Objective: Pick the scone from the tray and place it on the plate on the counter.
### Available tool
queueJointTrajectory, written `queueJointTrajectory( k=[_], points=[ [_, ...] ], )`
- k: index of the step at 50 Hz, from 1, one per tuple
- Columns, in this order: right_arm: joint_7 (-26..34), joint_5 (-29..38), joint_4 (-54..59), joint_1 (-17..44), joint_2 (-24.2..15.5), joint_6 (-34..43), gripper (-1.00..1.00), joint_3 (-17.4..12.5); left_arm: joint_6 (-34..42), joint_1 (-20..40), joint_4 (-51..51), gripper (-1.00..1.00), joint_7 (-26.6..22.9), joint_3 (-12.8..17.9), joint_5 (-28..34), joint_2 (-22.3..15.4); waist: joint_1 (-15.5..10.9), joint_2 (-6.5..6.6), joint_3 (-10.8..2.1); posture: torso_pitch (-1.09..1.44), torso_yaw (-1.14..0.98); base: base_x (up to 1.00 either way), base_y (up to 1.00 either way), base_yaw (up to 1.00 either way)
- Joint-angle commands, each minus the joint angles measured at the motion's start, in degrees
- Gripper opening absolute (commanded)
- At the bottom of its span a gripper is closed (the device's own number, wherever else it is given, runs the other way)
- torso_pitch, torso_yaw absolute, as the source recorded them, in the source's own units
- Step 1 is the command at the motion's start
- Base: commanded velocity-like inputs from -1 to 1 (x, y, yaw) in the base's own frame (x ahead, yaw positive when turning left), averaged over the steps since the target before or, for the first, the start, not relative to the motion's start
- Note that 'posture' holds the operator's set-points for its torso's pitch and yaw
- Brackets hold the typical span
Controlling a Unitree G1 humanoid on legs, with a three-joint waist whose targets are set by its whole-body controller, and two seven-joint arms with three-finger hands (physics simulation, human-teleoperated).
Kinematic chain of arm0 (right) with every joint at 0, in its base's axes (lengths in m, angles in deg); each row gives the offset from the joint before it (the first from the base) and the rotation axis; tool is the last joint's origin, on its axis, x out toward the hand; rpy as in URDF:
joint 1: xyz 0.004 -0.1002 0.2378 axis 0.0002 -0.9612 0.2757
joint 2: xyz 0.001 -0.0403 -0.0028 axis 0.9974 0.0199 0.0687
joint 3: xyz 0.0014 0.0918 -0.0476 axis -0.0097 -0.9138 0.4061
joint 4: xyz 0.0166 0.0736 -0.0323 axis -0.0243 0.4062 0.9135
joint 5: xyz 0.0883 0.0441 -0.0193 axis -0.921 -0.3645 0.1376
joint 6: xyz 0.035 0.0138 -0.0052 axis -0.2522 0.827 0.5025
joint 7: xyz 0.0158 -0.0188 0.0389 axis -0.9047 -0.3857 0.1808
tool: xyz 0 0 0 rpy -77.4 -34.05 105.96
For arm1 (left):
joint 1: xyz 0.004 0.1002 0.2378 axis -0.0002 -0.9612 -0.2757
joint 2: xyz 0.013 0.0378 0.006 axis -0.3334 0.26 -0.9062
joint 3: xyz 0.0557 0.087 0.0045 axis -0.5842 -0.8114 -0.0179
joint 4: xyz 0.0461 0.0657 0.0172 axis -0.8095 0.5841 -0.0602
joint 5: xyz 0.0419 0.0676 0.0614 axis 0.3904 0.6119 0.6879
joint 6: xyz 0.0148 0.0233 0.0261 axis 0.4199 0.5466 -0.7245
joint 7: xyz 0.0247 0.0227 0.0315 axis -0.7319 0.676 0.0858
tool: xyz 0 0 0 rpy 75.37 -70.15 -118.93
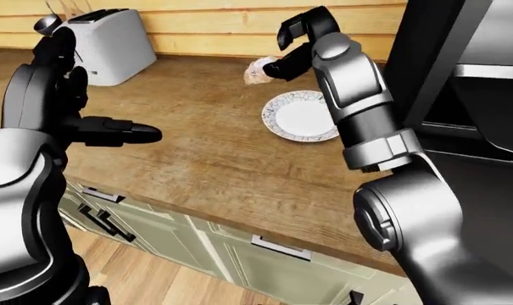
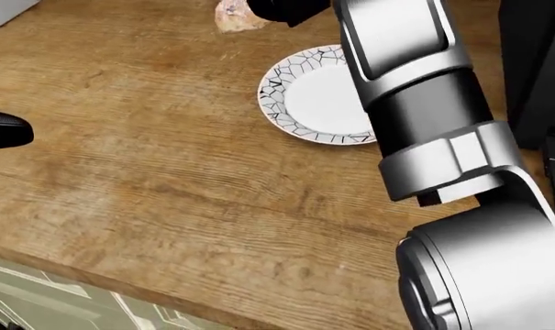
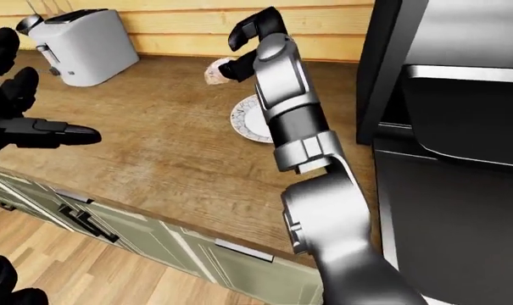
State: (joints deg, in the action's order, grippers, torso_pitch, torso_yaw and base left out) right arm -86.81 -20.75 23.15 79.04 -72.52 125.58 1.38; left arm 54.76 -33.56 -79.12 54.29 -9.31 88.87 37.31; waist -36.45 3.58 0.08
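Note:
A pale scone [image 1: 256, 70] hangs in the air above the wooden counter [image 1: 196, 159], just up and left of the plate. My right hand [image 1: 274, 61] is closed on it with the lower fingers, one finger [image 1: 292, 28] lifted above. The white plate [image 1: 298, 116] with a black crackle rim lies on the counter; my right forearm [image 2: 405, 75] covers its right side in the head view. My left hand [image 1: 84, 101] hovers open at the left, one finger [image 1: 125, 133] pointing right, holding nothing. No tray shows.
A white toaster [image 1: 110, 43] stands at the counter's top left against the wooden wall. A tall black appliance [image 1: 468, 95] borders the counter on the right. The counter edge [image 1: 205, 219] runs diagonally, with green drawers [image 1: 137, 229] below.

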Motion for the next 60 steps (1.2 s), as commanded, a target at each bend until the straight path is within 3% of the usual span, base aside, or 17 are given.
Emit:
queueJointTrajectory(
  k=[1,6,27,52,60],
  points=[
    [-1.31,1.19,-2.05,2.63,-0.85,-2.89,-1.0,-0.06,-1.72,1.15,-1.13,1.0,0.3,0.76,0.6,-0.77,-0.08,0.07,-1.72,0.0,0.59,0.0,0.0,0.0],
    [-0.47,2.92,-6.31,-1.28,-4.0,-1.43,-1.0,-0.63,-1.5,0.84,-1.47,1.0,-0.1,0.69,0.71,-0.64,-0.57,-0.16,-1.62,0.0,0.59,0.0,0.0,0.0],
    [3.98,6.51,-16.15,-6.63,-7.7,3.9,-1.0,-1.72,-2.94,2.66,1.86,1.0,-0.87,-1.33,2.77,0.13,-1.6,-1.2,-1.87,0.0,0.59,0.0,0.0,0.0],
    [10.25,10.9,-32.86,-17.56,-8.22,11.73,-1.0,-1.79,-4.05,2.26,2.75,1.0,-2.29,-1.67,4.44,0.93,-2.17,-1.8,-1.87,0.0,0.59,0.0,0.0,0.0],
    [8.05,10.1,-30.75,-18.36,-7.54,10.33,-1.0,-2.82,-4.31,2.33,2.99,1.0,-2.48,-1.91,5.01,1.2,-2.21,-1.83,-2.0,0.0,0.59,0.0,0.0,0.0]
  ],
)
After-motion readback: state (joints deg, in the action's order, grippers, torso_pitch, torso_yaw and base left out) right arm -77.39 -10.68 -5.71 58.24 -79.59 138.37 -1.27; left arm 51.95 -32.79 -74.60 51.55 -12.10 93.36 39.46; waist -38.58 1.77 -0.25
